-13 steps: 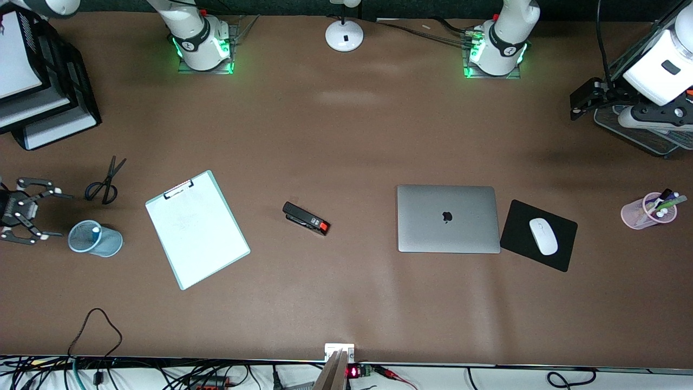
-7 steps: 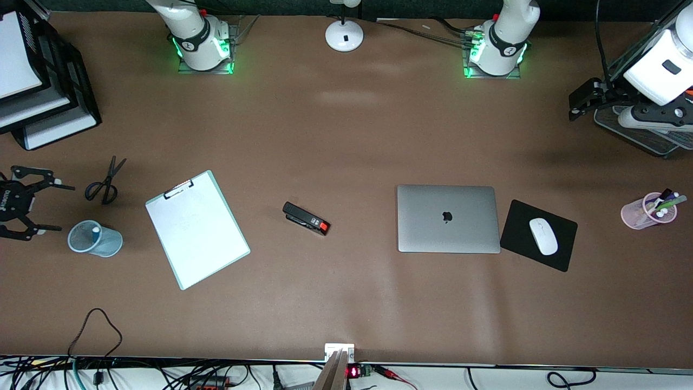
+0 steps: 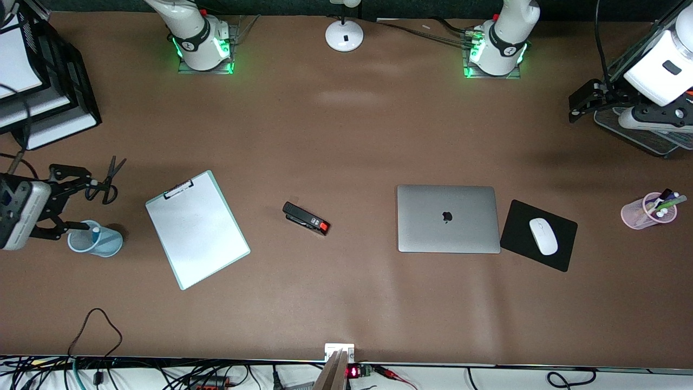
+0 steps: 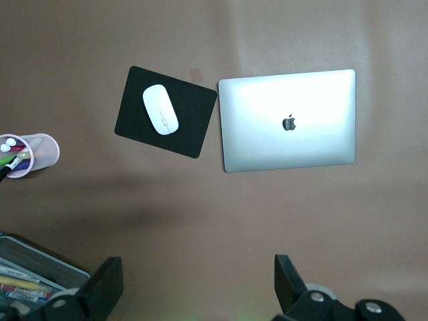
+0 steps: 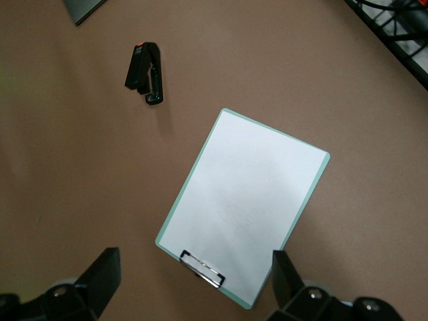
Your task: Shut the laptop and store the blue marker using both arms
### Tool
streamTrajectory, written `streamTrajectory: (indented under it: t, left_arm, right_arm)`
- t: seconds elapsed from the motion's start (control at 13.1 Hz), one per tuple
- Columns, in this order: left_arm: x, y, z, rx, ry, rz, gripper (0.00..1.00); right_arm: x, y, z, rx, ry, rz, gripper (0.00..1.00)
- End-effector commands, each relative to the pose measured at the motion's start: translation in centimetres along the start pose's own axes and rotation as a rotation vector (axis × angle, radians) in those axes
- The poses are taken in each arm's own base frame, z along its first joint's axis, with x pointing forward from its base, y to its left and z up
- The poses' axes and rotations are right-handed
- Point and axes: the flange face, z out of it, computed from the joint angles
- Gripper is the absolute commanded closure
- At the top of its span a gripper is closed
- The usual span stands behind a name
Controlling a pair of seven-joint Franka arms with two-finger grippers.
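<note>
The silver-grey laptop (image 3: 448, 219) lies shut on the table, apple logo up; it also shows in the left wrist view (image 4: 287, 120). The blue marker (image 3: 96, 231) stands in a light-blue mesh cup (image 3: 103, 244) at the right arm's end of the table, with only its top end showing. My right gripper (image 3: 80, 205) is open and empty, up in the air between the scissors (image 3: 105, 181) and the cup; its wrist view shows its fingers spread wide (image 5: 194, 284). My left gripper (image 3: 578, 105) is open and empty, high over the left arm's end of the table (image 4: 198, 284).
A clipboard (image 3: 196, 228) and a black stapler (image 3: 306, 218) lie between the cup and the laptop. A black mouse pad (image 3: 563, 254) with a white mouse (image 3: 543, 236) lies beside the laptop. A pink pen cup (image 3: 644, 212), a mesh tray (image 3: 644, 138) and black paper trays (image 3: 48, 92) stand at the table's ends.
My right gripper has turned and swung in from the table's end toward the scissors and the cup. The left arm has hardly moved. The laptop stays shut.
</note>
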Motion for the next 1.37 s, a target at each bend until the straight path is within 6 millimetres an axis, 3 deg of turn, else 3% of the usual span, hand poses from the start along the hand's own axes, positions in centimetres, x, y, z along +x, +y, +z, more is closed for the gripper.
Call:
streamTrajectory:
  t: [0.0, 0.15, 0.61, 0.84, 1.07, 1.3]
  left_arm:
    - [-0.5, -0.2, -0.2, -0.021, 0.013, 0.02, 0.0]
    - [-0.5, -0.2, -0.1, -0.021, 0.01, 0.02, 0.0]
    - [-0.5, -0.2, -0.2, -0.021, 0.011, 0.02, 0.0]
    - [-0.5, -0.3, -0.1, -0.021, 0.008, 0.019, 0.0]
    - [-0.6, -0.3, -0.2, -0.021, 0.008, 0.019, 0.0]
    - [-0.6, -0.7, -0.2, -0.022, 0.008, 0.013, 0.0]
  right_arm:
    - [1.9, -3.8, -0.6, -0.035, -0.055, 0.157, 0.0]
    - [2.2, -5.5, -0.5, -0.039, -0.072, 0.306, 0.0]
    - [-1.1, -7.8, 0.6, -0.036, -0.191, 0.709, 0.0]
    - [0.0, -10.3, 0.4, -0.124, -0.29, 0.87, 0.0]
    - [1.0, -12.7, -0.8, -0.267, -0.348, 0.944, 0.0]
    - [-0.5, -13.2, -4.4, -0.321, -0.296, 0.958, 0.0]
